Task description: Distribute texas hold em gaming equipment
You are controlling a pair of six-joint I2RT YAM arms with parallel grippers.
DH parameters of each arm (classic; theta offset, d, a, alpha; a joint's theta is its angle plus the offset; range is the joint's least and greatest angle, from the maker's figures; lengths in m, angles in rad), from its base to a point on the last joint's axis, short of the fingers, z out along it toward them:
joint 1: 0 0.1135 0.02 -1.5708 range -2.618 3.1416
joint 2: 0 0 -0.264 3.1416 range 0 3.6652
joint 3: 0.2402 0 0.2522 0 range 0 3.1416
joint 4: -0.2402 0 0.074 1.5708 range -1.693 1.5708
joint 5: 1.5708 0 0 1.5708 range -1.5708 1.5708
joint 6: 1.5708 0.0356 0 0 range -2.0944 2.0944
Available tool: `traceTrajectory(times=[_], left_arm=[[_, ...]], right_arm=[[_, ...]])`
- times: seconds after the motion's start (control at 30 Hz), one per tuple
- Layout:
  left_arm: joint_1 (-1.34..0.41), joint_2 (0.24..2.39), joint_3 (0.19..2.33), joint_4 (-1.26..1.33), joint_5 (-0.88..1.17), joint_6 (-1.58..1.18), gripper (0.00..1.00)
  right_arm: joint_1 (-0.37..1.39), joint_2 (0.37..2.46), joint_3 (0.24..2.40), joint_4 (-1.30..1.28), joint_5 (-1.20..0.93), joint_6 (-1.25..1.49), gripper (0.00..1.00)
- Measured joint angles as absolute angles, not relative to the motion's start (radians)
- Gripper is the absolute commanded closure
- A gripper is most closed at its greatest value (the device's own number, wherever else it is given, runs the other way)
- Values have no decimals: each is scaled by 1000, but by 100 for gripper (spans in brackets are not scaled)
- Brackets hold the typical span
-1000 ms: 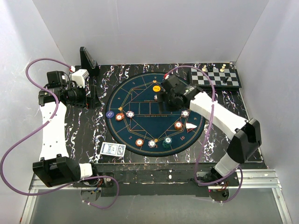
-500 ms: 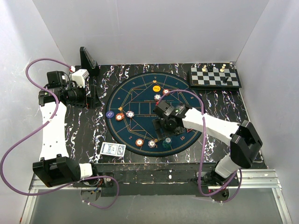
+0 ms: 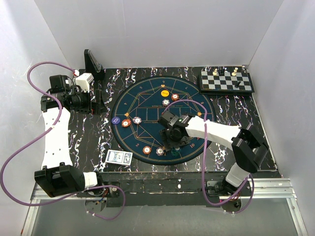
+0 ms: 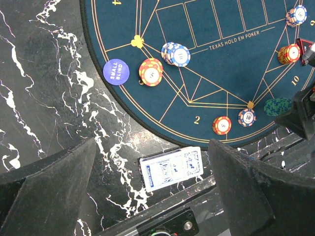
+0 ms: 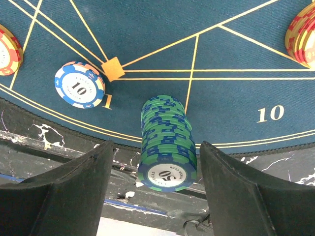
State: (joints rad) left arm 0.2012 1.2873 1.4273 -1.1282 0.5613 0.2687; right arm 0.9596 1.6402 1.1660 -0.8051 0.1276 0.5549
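Note:
A tall teal-green chip stack [image 5: 167, 147] stands at the near edge of the round blue mat [image 3: 147, 105]. My right gripper [image 5: 156, 196] is open, one finger on each side of the stack, not touching it. In the top view the right gripper [image 3: 173, 141] mostly hides that stack. A blue-backed card deck [image 3: 118, 157] lies off the mat at the front left; it also shows in the left wrist view [image 4: 171, 168]. Orange [image 3: 126, 123], white-blue [image 3: 136, 120] and yellow [image 3: 164, 92] chips sit on the mat. My left gripper [image 3: 98, 101] is open and empty, high at the far left.
A purple "small blind" disc [image 4: 116, 72] lies just inside the mat's left edge. A chessboard with pieces [image 3: 226, 81] sits at the back right. A black stand [image 3: 92, 61] is at the back left. A "10" chip [image 5: 79, 84] lies left of the teal stack.
My right arm has swung from the far middle of the mat to its near edge and come down around the teal stack. The left arm has not moved.

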Motion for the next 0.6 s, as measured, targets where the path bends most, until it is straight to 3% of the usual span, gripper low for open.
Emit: traceTrajectory(times=[0.33,0.6], left_arm=[[201,1287,1426,-1121,561,267,0],[201,1287,1425,-1121,561,264,0]], right_arm=[[960,1643,1154,-780,129,554,45],[958,1643,1148,-783,150,555,55]])
